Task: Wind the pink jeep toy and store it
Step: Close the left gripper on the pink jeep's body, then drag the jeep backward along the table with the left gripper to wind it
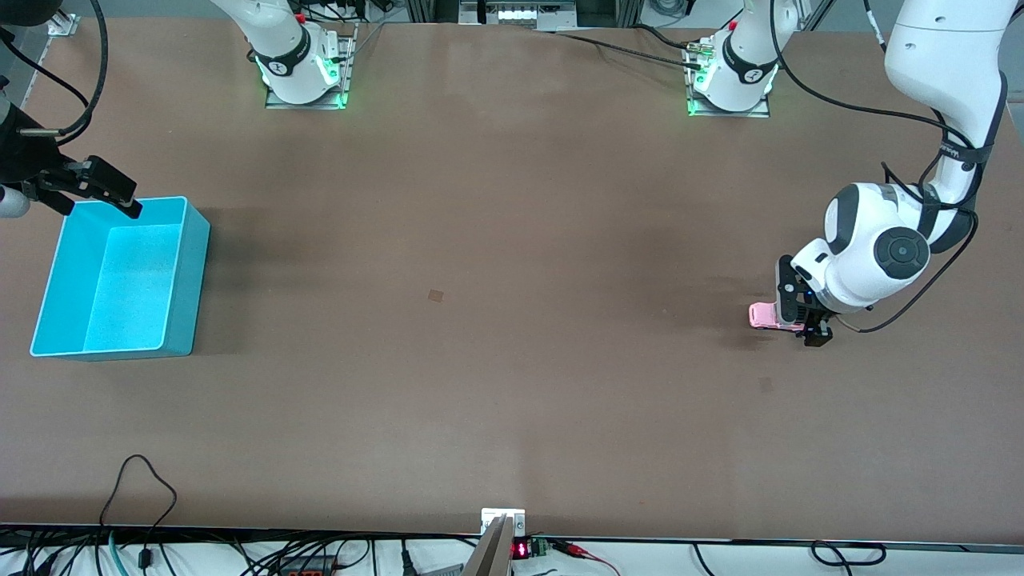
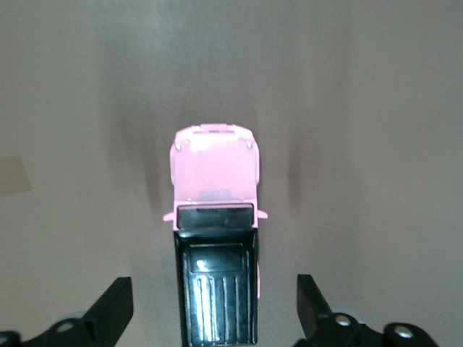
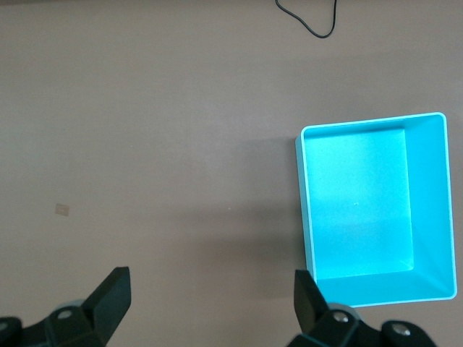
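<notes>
- The brown table (image 1: pixel 496 320) fills nearly the whole front view, with both robot bases standing along its edge farthest from the front camera.
- The left arm (image 1: pixel 944 96) bends down from its base to the table at its own end, and its wrist hangs low over the surface.
- The right arm (image 1: pixel 16 144) shows only partly at its end of the table and waits there, raised above the surface.
- A turquoise bin (image 1: pixel 180 280) sits on the table at the right arm's end, open side up, with nothing seen inside; the right wrist view (image 3: pixel 427 210) looks straight down into it.
- The right gripper (image 1: pixel 100 188) hovers over the bin's rim on the edge farthest from the front camera. Its fingers (image 3: pixel 112 293) are spread wide with nothing between them.
- The left gripper (image 1: pixel 804 308) is down at the table around the toy. In the left wrist view (image 2: pixel 210 307) its fingers (image 2: pixel 116 307) stand spread on either side of the car, with bare table visible between each finger and the car's flanks, so neither one is touching it.
- The pink jeep toy (image 1: pixel 764 315) rests on the table at the left arm's end, well apart from the bin. From the left wrist view (image 2: pixel 215 217) its black rear roof lies between the fingers and its pink hood points away from the gripper.
- A small pale square mark (image 1: pixel 435 295) lies on the table near the middle.
</notes>
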Controlling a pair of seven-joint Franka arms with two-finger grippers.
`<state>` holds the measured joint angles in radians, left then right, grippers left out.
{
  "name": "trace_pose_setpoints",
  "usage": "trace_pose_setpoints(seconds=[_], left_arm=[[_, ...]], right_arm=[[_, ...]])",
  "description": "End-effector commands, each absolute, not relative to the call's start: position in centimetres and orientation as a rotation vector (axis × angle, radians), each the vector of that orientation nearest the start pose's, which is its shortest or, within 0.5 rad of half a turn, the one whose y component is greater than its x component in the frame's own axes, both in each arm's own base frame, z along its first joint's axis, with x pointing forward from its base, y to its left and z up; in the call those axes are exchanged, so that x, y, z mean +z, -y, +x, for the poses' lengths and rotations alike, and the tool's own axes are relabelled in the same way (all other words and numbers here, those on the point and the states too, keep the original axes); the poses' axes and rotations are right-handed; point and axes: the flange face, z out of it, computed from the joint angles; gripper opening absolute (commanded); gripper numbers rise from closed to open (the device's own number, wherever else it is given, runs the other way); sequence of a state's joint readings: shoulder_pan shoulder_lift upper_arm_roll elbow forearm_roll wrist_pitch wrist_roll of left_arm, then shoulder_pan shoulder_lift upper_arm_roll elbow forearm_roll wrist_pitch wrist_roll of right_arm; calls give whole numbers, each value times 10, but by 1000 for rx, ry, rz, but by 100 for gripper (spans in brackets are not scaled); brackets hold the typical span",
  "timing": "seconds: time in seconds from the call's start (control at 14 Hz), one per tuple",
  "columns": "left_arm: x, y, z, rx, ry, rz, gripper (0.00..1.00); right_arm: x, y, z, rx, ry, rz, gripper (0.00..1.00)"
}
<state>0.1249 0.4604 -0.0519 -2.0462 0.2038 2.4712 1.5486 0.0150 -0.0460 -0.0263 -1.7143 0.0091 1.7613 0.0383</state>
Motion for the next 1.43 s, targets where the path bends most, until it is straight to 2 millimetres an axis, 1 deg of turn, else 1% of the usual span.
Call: trace_pose_setpoints(seconds=[0.0, 0.07, 0.21, 0.36, 0.43, 0.57, 0.64, 0.79, 0.86, 1.0, 1.07, 1.14, 1.21, 1.29, 1.36], left_arm=[[207, -48, 589, 141, -2286, -2064, 72], [205, -46, 589, 137, -2291, -2058, 52], [206, -41, 589, 138, -2302, -2047, 30], [201, -34, 590, 137, -2314, -2042, 28], [197, -34, 591, 138, -2315, -2046, 27], [197, -39, 589, 144, -2310, -2056, 19], [197, -40, 589, 143, -2306, -2062, 19], [189, -44, 586, 165, -2312, -2076, 17], [186, -52, 585, 171, -2304, -2094, 17], [182, -80, 582, 178, -2278, -2131, 16], [175, -99, 578, 188, -2314, -2113, 15], [174, -124, 579, 180, -2330, -2096, 15], [167, -146, 579, 181, -2340, -2096, 15], [164, -169, 580, 175, -2347, -2089, 15], [158, -187, 579, 174, -2348, -2095, 15]], right_arm=[[601, 5, 551, -146, -67, -3124, 100], [601, 5, 551, -146, -67, -3124, 100], [601, 5, 551, -146, -67, -3124, 100], [601, 5, 551, -146, -67, -3124, 100], [601, 5, 551, -146, -67, -3124, 100], [601, 5, 551, -146, -67, -3124, 100], [601, 5, 551, -146, -67, -3124, 100], [601, 5, 551, -146, -67, -3124, 100], [601, 5, 551, -146, -67, -3124, 100], [601, 5, 551, -146, -67, -3124, 100], [601, 5, 551, -146, -67, -3124, 100], [601, 5, 551, -146, -67, -3124, 100], [601, 5, 551, -146, -67, -3124, 100], [601, 5, 551, -146, -67, -3124, 100], [601, 5, 551, -146, -67, -3124, 100]])
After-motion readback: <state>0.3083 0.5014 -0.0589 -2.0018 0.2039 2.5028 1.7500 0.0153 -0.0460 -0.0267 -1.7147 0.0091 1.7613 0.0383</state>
